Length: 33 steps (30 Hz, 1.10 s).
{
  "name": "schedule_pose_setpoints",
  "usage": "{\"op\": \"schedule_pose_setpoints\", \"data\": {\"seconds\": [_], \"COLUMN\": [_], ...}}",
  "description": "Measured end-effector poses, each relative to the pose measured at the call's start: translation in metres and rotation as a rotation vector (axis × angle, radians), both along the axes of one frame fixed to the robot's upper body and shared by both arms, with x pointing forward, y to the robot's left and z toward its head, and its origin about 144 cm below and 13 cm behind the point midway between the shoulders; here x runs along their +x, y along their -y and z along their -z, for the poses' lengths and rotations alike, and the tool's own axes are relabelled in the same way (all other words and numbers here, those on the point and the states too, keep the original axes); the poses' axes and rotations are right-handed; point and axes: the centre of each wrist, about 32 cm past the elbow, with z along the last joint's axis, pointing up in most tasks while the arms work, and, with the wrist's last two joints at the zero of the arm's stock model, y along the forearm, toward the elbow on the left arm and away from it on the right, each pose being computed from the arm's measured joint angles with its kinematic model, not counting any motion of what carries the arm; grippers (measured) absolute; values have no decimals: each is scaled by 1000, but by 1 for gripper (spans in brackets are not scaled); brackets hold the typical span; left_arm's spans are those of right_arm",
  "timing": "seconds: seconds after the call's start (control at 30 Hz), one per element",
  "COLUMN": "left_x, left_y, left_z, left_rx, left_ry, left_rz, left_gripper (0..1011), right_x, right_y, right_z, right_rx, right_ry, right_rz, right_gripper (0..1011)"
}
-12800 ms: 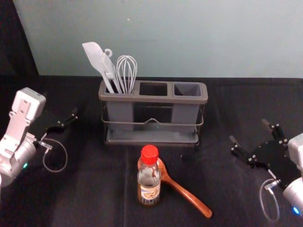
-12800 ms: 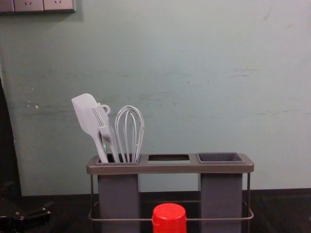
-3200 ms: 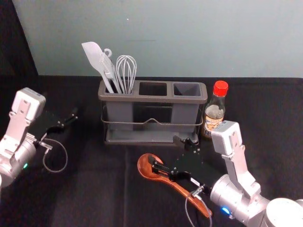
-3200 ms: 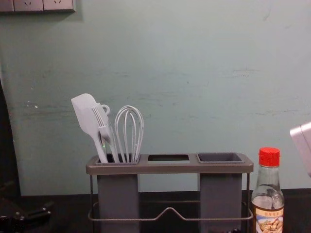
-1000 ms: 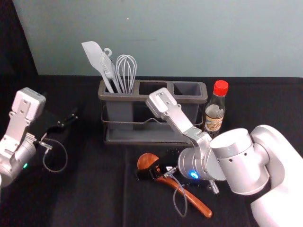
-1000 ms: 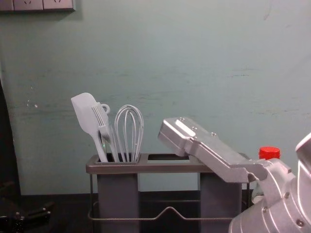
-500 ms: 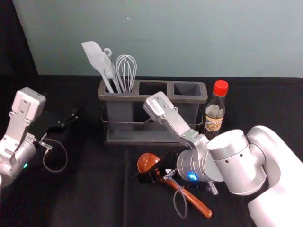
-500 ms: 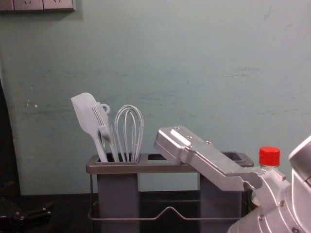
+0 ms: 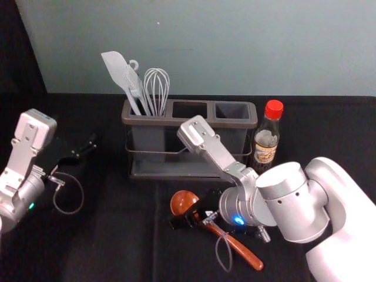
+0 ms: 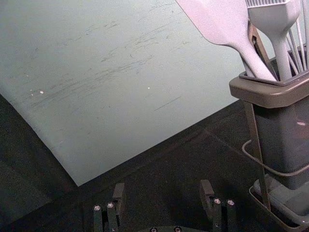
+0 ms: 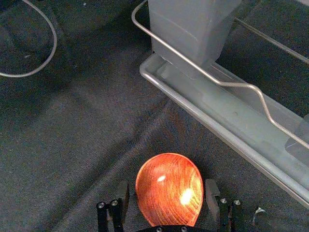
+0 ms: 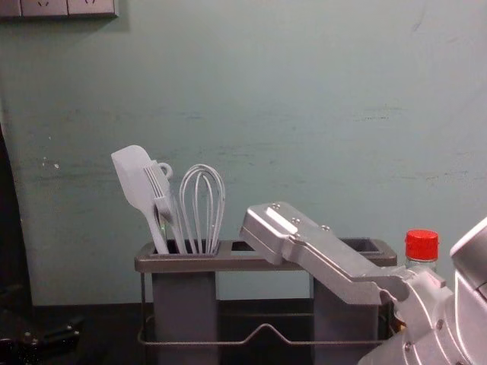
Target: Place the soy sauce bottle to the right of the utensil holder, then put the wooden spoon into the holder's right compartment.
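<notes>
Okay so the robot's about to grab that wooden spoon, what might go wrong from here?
The right gripper has its open fingers either side of the round bowl of the spoon, so the spoon may twist or slip as they close.

The spoon lies flat, so it may catch the rim of the right compartment unless tipped upright first.

The soy sauce bottle stands close behind the right arm, which might bump it when lifting.

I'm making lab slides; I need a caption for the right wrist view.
Wooden spoon framed between open jaws of right gripper.
</notes>
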Motion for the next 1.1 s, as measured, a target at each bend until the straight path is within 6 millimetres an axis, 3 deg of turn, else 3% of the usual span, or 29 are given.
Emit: {"op": "schedule_pose_setpoints", "data": {"seconds": [0.57,0.83,1.0,1.1], "left_x": [0,0,0,0], "left_y": [0,0,0,0], "left_z": [0,0,0,0], "left_rx": [0,0,0,0], "left_ry": [0,0,0,0], "left_rz": [0,0,0,0], "left_gripper": [1000,1000,1000,1000], "right_x": [1,1,-1,-10], "right_y": [-3,-4,-3,3], "right_z": [3,4,-1,-14], "right_rx": [-21,-21,-20,-6], "right_ry": [6,7,18,54], "right_rz": [-9,-11,-9,-6], "right_gripper": [1000,838,837,837]}}
